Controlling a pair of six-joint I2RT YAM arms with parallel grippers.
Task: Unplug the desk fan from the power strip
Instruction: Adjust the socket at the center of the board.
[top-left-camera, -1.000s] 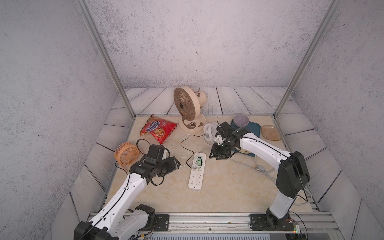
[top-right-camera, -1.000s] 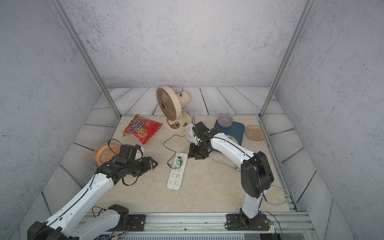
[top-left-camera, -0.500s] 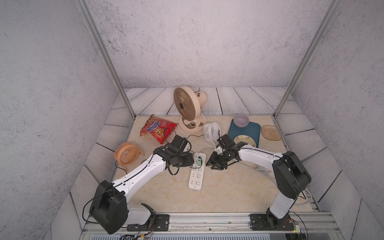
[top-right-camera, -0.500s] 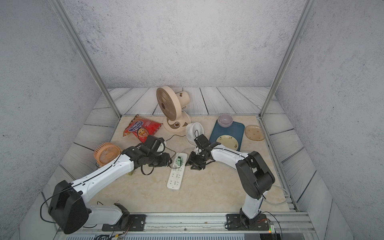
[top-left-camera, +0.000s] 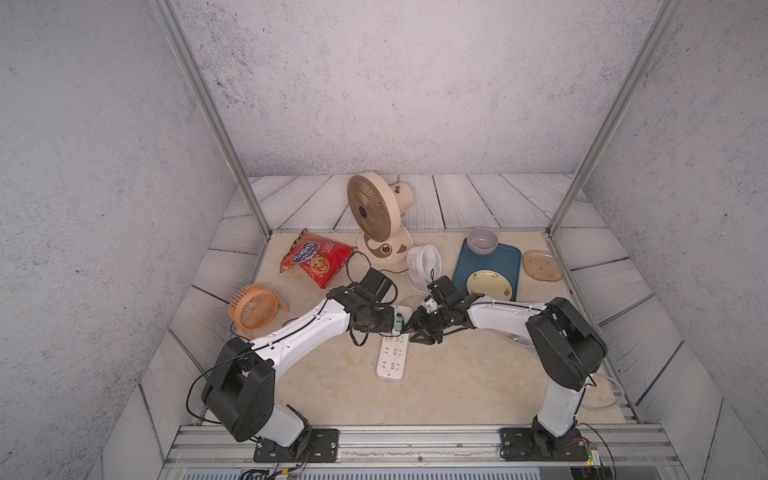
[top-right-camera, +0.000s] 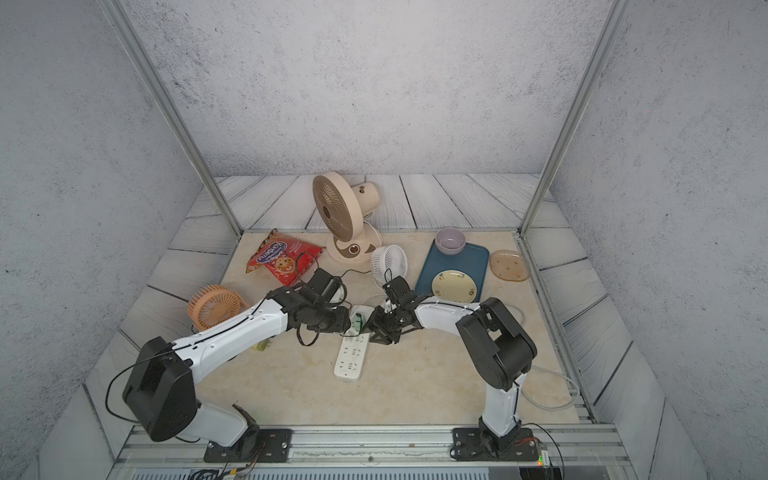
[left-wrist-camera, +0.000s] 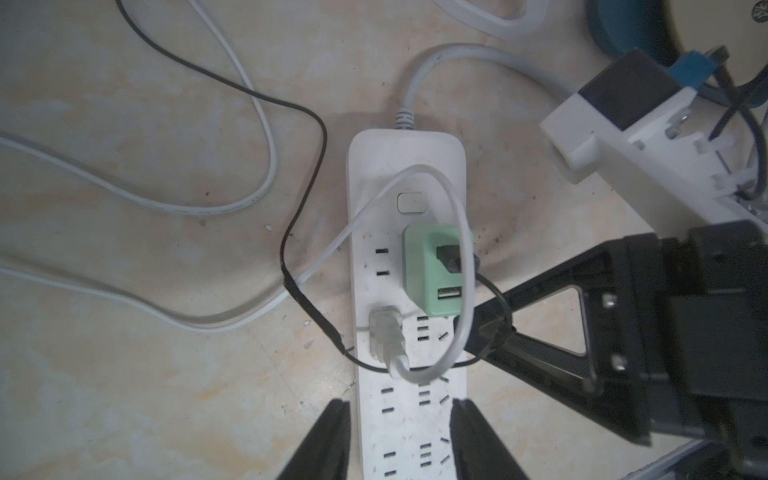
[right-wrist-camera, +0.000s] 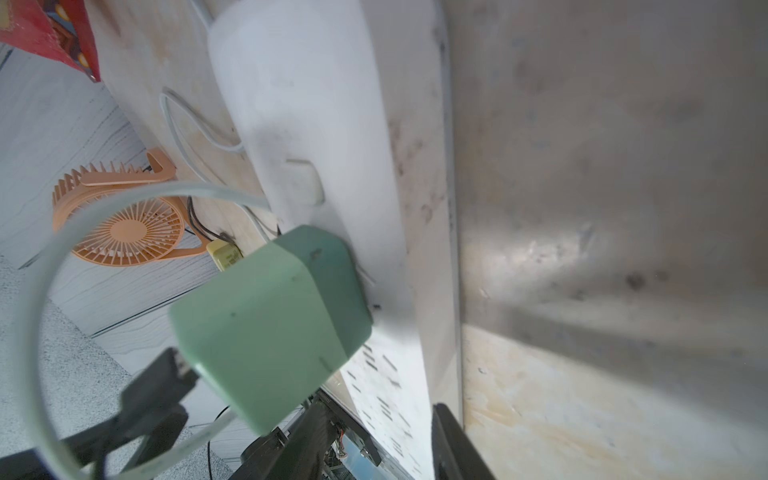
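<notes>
The strip (left-wrist-camera: 407, 174) lies in the middle of the desk (top-left-camera: 457, 374), with the fan (top-left-camera: 376, 212) behind it. The left end effector (left-wrist-camera: 401, 405) hovers above the strip, its fingers (left-wrist-camera: 332, 436) partly open and not touching it. The right end effector (top-left-camera: 420, 332), open and empty, sits beside the green adapter (left-wrist-camera: 432, 270), likely to pull it.

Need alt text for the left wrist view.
A white power strip carries a green adapter and a white plug. The left gripper hovers above the strip; the right gripper reaches in beside the adapter.
</notes>
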